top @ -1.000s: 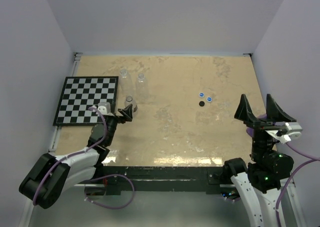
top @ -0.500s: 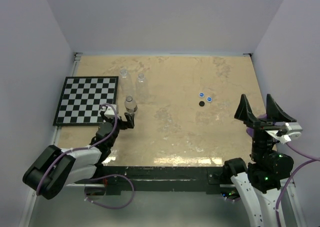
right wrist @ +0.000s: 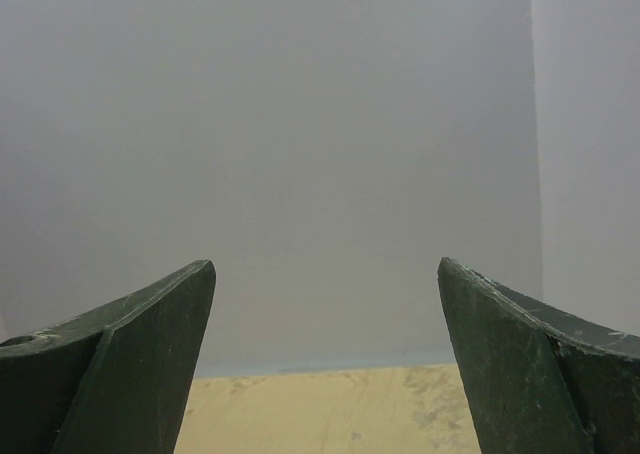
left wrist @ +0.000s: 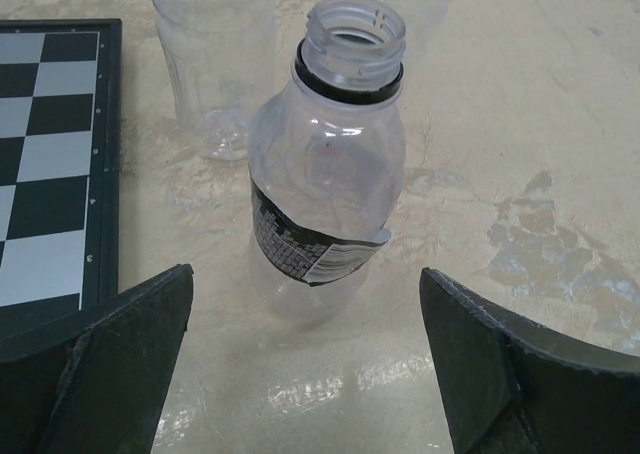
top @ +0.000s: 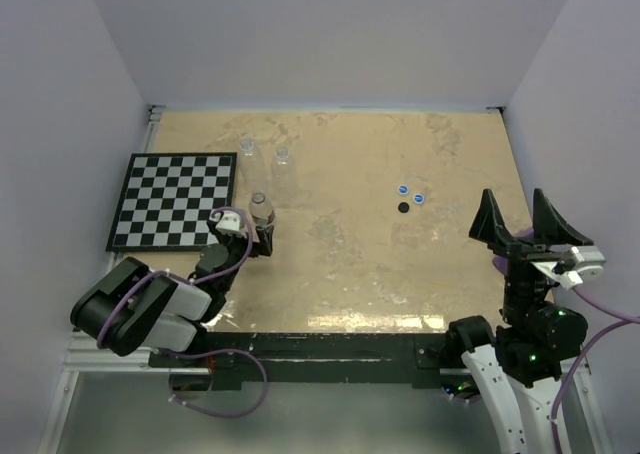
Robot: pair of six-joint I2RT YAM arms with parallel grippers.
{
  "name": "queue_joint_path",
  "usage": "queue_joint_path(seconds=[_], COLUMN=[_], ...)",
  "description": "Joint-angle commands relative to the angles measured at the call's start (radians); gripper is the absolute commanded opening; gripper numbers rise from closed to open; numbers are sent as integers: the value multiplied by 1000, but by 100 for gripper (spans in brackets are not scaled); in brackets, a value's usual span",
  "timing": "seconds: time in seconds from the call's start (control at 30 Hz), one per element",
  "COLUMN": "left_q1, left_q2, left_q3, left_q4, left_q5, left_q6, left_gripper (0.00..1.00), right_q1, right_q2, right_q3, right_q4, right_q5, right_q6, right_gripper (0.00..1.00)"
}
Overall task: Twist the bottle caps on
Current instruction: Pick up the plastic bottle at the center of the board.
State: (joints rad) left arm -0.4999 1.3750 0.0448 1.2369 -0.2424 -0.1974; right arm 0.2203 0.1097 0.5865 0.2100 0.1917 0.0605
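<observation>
Holding my left claw [left wrist: 305, 274] wide open, I am facing the uncapped bottle [left wrist: 325, 164] standing just ahead at twelve o'clock. My right claw [top: 513, 206] is gaping empty, the three caps [top: 408, 198] lying at its ten o'clock on the desk [top: 350, 264].

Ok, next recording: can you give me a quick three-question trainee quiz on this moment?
1. True or false: the nearest bottle already has a cap screwed on.
2. Which arm's gripper is lined up on that bottle? A) left B) right
3. How many loose caps lie on the table, and in which colours?

Key
1. False: its neck is open.
2. A: the left gripper, jaws open, bottle just ahead.
3. Three: two blue caps and one black cap.
</observation>
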Motion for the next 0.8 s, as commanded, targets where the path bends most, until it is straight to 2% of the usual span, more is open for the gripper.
queue_joint_path(seconds=[0.0, 0.27, 0.37, 0.53, 0.77], left_q1=[-5, -5, -3, 0, 6], left_q2=[44, 145, 212, 282, 269], left_q3=[23, 38, 35, 50, 76], left_q4=[202, 321, 456, 568, 576], left_q5=[29, 45, 38, 38, 20], left_q6=[26, 26, 26, 23, 38], left_gripper=[100, 100, 99, 98, 99], right_q1=[-1, -1, 1, 1, 1], right_q2=[-7, 1, 5, 10, 16], right_q3=[-1, 1, 3, 4, 4], right_q4=[28, 28, 26, 25, 25], right_q5=[8, 6, 2, -1, -3], right_q6=[5, 4, 4, 2, -2], right_gripper=[99, 99, 99, 99, 99])
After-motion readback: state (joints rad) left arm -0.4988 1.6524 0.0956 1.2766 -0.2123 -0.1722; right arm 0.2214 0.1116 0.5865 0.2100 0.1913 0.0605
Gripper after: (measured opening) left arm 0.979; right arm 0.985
